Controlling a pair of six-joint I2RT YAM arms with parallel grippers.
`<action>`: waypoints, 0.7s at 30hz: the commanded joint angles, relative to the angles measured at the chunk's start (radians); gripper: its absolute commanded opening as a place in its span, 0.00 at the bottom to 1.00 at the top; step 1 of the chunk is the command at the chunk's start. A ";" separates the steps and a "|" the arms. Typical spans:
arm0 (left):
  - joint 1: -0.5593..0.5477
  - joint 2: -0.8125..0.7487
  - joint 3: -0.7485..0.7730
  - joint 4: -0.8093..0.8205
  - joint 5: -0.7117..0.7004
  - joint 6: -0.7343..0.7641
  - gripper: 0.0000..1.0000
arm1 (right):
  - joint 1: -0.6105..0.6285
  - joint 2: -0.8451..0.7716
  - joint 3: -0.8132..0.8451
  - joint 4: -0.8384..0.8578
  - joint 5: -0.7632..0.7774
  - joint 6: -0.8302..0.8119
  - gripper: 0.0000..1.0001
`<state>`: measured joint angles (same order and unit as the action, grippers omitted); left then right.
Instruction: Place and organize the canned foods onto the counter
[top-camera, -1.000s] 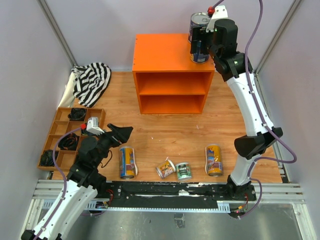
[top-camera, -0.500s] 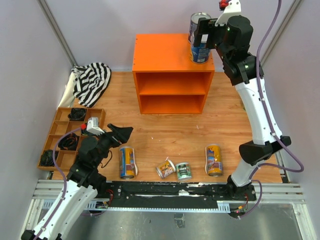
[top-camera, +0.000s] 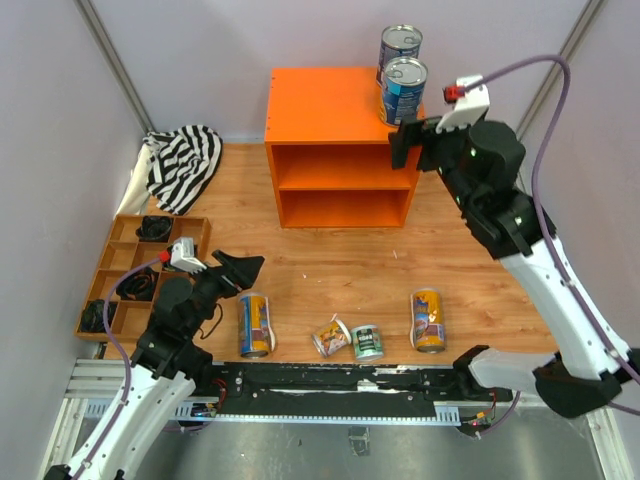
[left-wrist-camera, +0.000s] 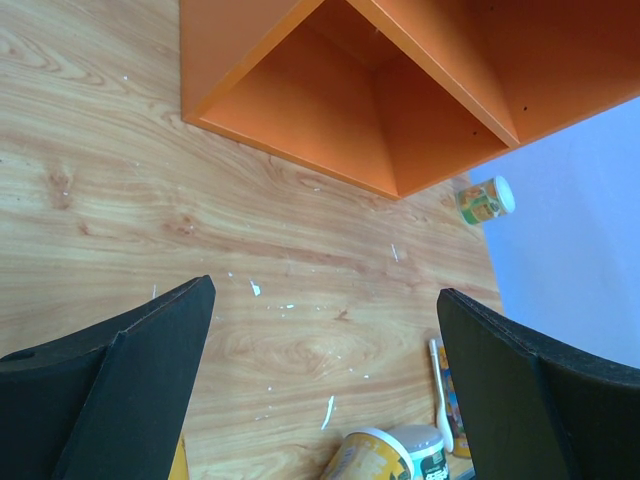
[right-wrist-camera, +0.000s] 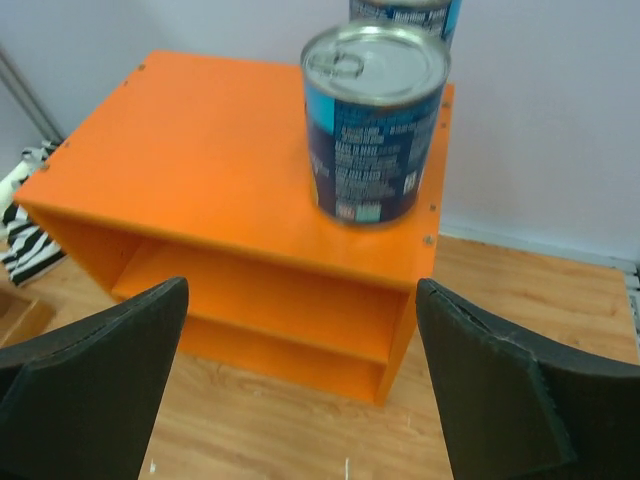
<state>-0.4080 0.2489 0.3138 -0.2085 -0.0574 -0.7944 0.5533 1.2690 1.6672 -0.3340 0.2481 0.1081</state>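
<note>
The orange counter (top-camera: 330, 105) stands at the back. Two wide blue-labelled cans (top-camera: 403, 88) (top-camera: 400, 43) stand upright on its top, along the right edge, one behind the other. My right gripper (top-camera: 405, 150) hangs open just in front of them, off the counter's front right corner, holding nothing. In the right wrist view the near blue can (right-wrist-camera: 375, 120) stands on the counter (right-wrist-camera: 200, 140), beyond my open right gripper (right-wrist-camera: 300, 290). On the floor lie two tall yellow-and-blue cans (top-camera: 254, 323) (top-camera: 428, 320), a small yellow can (top-camera: 330, 336) and a small green one (top-camera: 367, 342). My left gripper (top-camera: 245, 266) is open and empty above the left tall can.
A brown compartment tray (top-camera: 100, 290) with dark items sits at the left, and a striped cloth (top-camera: 185, 160) lies behind it. The left wrist view shows a small orange-labelled tin (left-wrist-camera: 485, 199) on the floor by the wall, right of the counter (left-wrist-camera: 350, 90). A metal rail (top-camera: 350, 380) borders the near edge.
My right gripper has let go of the front blue can and drawn back from the counter top. The can stays upright. The left arm has barely moved.
</note>
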 joint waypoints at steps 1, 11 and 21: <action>-0.005 -0.022 0.004 -0.017 -0.007 -0.009 0.98 | 0.079 -0.161 -0.167 0.047 0.107 0.018 0.96; -0.005 -0.053 -0.023 -0.018 0.008 -0.034 0.98 | 0.147 -0.355 -0.525 -0.147 0.262 0.170 0.94; -0.005 -0.052 -0.040 0.024 0.042 -0.042 0.98 | 0.146 -0.437 -0.859 -0.229 0.279 0.369 0.97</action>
<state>-0.4080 0.2073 0.2909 -0.2306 -0.0429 -0.8246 0.6857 0.8505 0.8734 -0.5156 0.4995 0.3618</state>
